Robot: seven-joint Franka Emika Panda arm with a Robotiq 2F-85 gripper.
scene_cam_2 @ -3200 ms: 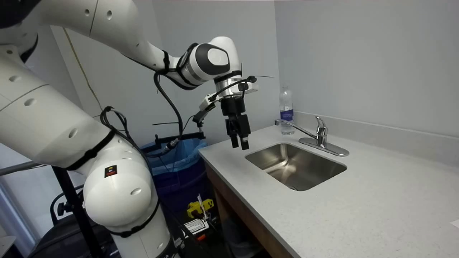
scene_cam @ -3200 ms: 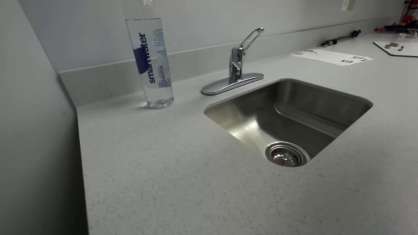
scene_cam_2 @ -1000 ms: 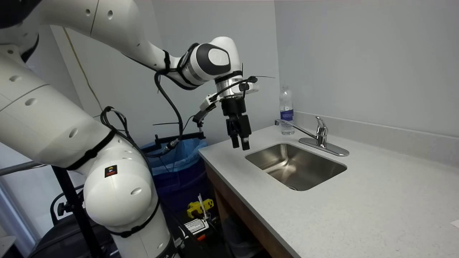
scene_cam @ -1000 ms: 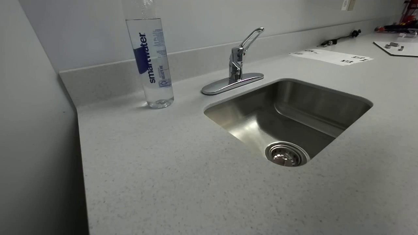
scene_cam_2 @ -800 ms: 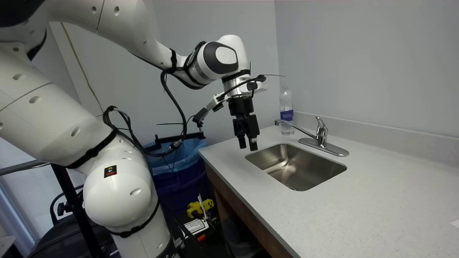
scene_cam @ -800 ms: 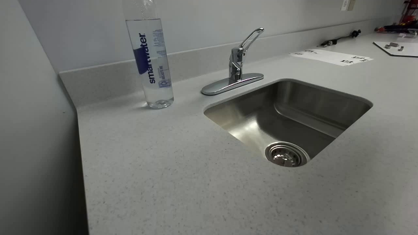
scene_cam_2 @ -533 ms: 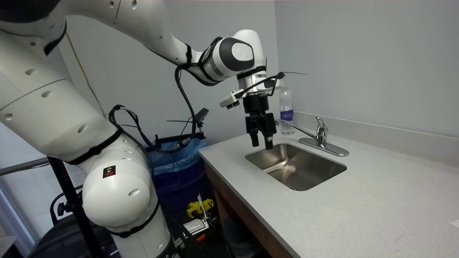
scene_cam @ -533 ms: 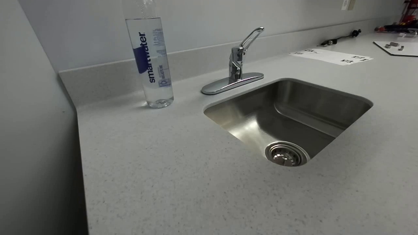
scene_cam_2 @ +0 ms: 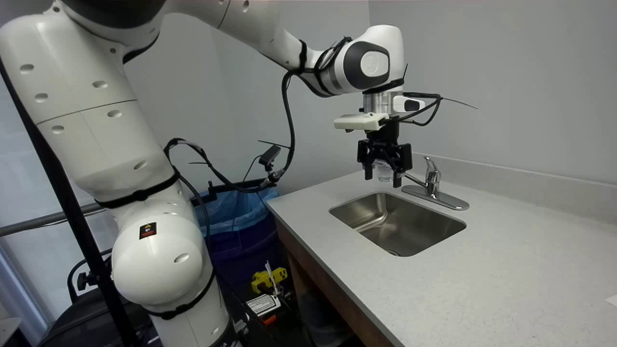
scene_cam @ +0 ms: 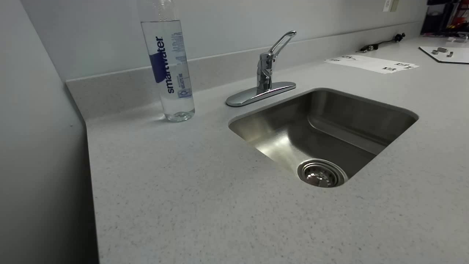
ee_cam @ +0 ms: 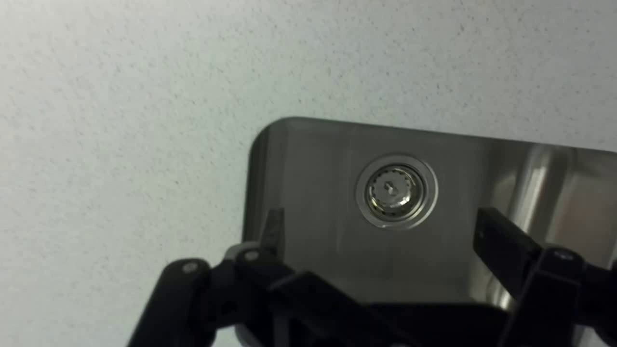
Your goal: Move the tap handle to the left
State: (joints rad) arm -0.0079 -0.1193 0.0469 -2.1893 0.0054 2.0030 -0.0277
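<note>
The tap handle (scene_cam: 282, 39) is a slim chrome lever slanting up from the short chrome faucet body (scene_cam: 264, 71) behind the sink. It also shows in an exterior view (scene_cam_2: 430, 164). My gripper (scene_cam_2: 383, 177) hangs pointing down above the sink's far end, to the left of the handle and apart from it. In the wrist view the gripper (ee_cam: 381, 217) has its fingers wide apart with nothing between them. The sink and drain lie below, and the handle is out of view there. The chrome spout (scene_cam_2: 415, 180) is partly hidden behind the gripper.
The steel sink (scene_cam_2: 400, 246) is set in the speckled counter (scene_cam_2: 482, 270). A clear water bottle (scene_cam: 170, 73) stands near the faucet; the gripper hides most of it in an exterior view. White paper (scene_cam: 370, 64) lies farther along the counter. A wall stands behind the faucet.
My arm has swung right in an exterior view, carrying the gripper from the counter's left edge to over the sink, nearer the faucet. The wrist has turned. The tap handle has not moved.
</note>
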